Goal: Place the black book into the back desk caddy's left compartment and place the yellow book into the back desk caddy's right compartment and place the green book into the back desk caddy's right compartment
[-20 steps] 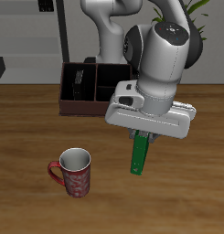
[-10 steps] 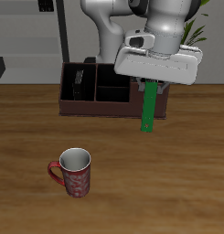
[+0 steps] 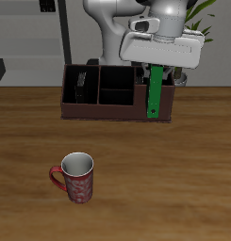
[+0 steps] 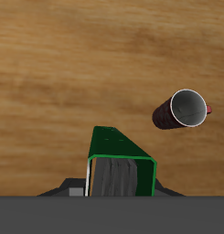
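Note:
My gripper point(image 3: 156, 66) is shut on the top of the green book point(image 3: 156, 92), which hangs upright in the air. In the exterior view the book overlaps the front wall of the back desk caddy point(image 3: 106, 110) at its wide end bay. The wrist view shows the green book point(image 4: 118, 157) from above with only wood table beneath it, and the caddy does not show there. The black book point(image 3: 82, 87) stands in the compartment at the caddy's other end. The yellow book is hidden.
A red patterned mug point(image 3: 76, 177) stands on the table nearer the front edge, and it also shows as the mug point(image 4: 183, 109) in the wrist view. The robot's base and a plant rise behind the caddy.
The gripper has carried the green book up and back from mid-table toward the caddy's wide end. The mug and the caddy have not moved.

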### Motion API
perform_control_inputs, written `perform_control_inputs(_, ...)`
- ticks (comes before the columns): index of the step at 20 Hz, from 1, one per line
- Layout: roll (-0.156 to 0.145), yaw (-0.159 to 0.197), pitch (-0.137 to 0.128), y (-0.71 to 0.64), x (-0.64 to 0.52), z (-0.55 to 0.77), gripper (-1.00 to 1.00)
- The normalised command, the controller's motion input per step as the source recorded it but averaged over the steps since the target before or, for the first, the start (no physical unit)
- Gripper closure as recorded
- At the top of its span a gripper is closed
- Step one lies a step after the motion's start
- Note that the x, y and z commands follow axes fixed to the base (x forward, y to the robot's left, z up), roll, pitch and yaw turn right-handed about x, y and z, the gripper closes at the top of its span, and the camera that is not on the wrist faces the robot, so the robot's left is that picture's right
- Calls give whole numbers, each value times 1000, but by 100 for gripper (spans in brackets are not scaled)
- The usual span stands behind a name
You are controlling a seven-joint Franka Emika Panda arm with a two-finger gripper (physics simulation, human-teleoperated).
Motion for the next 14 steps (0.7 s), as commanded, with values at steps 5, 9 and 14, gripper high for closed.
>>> perform_control_inputs(5,-28,34,14,76,-542,51,100)
perform_control_inputs(9,-7,39,-30,111,-638,34,100)
perform_control_inputs(14,-32,-45,59,-11,-426,-2,100)
